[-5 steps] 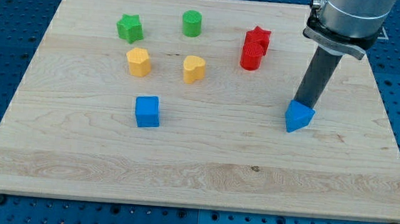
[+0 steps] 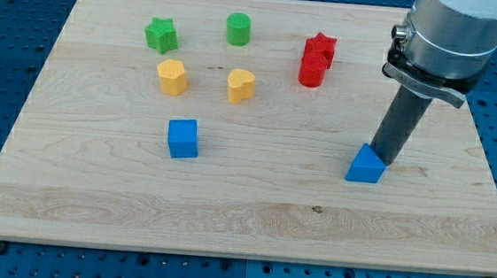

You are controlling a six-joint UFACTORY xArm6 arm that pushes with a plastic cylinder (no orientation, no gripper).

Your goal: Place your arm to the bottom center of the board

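one risk: my tip touches the blue wedge at lower right; heading left to the board bottom centre could shove it along. no jaws, just a rod.

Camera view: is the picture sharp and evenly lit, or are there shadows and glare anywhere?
Camera view: light is soft and even, with no strong glare on the board; each block, like the blue cube, is crisp with only a faint shadow at its base; my tip sits just right of the blue triangle, casting little shadow; the arm's grey housing is cropped at the view's top.
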